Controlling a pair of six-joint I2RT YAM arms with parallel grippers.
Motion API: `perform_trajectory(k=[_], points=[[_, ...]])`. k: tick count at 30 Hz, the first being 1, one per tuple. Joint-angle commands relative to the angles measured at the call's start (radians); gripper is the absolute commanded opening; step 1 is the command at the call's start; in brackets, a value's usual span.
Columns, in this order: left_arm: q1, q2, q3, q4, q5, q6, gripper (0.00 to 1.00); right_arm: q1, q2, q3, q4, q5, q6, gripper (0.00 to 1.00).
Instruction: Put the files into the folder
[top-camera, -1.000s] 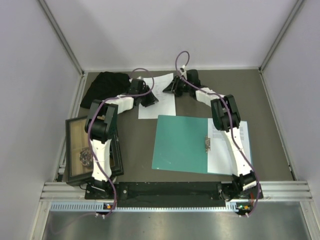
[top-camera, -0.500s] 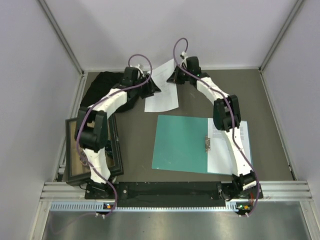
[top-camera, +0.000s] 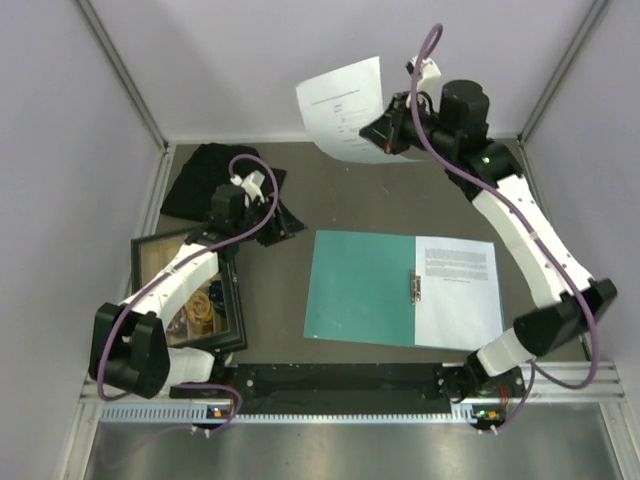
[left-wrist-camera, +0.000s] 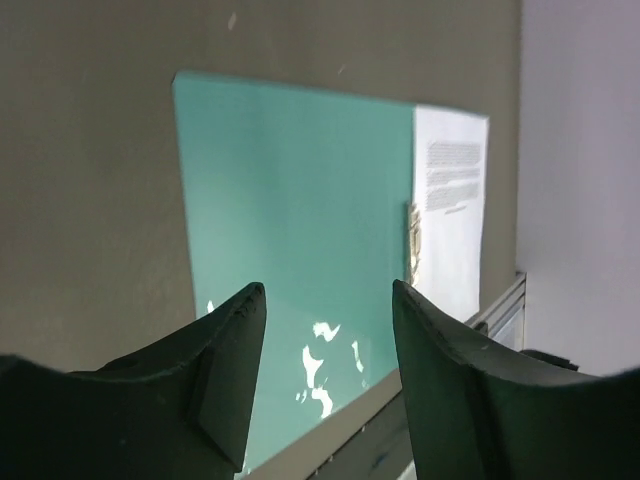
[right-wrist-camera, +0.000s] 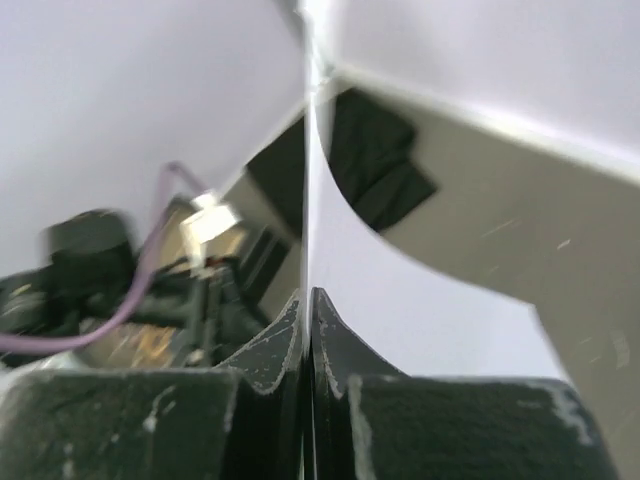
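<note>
The folder (top-camera: 360, 288) lies open at the middle of the counter's (top-camera: 400, 195) front edge, with one paper sheet (top-camera: 458, 290) on its right half and a clip (top-camera: 414, 288) at the fold. Left of it, by the left edge, sits a framed tray (top-camera: 237, 305), and behind that, in the far left corner, a heap of cloth (top-camera: 200, 175). A second sheet (top-camera: 340, 108) hangs above the far edge, pinched in the right arm's jaws.

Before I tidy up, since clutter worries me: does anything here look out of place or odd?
A black cloth lies crumpled in the far left corner, apart from the paperwork. One sheet hangs in mid-air, bowed, pinched by its edge in the right fingers. Nothing looks spilled or torn.
</note>
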Motion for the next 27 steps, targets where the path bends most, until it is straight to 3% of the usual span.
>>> perform_trajectory(k=[1,4,13,19,27], points=[[0.001,-0.094,-0.187,0.041,0.046,-0.057,0.58,0.024,-0.117,-0.253,0.049,-0.137,0.104,0.0],[-0.013,-0.149,-0.302,0.079,0.049,-0.088,0.57,0.026,-0.204,-0.451,0.15,-0.249,0.205,0.0],[-0.027,-0.225,-0.422,0.038,0.031,-0.079,0.56,-0.074,-0.316,-0.772,0.279,-0.245,0.325,0.0],[-0.029,-0.191,-0.439,0.024,0.015,-0.082,0.56,-0.108,-0.318,-0.812,0.295,-0.257,0.342,0.0],[-0.033,-0.146,-0.455,0.036,0.045,-0.085,0.54,-0.143,-0.344,-0.93,0.311,-0.144,0.239,0.0]])
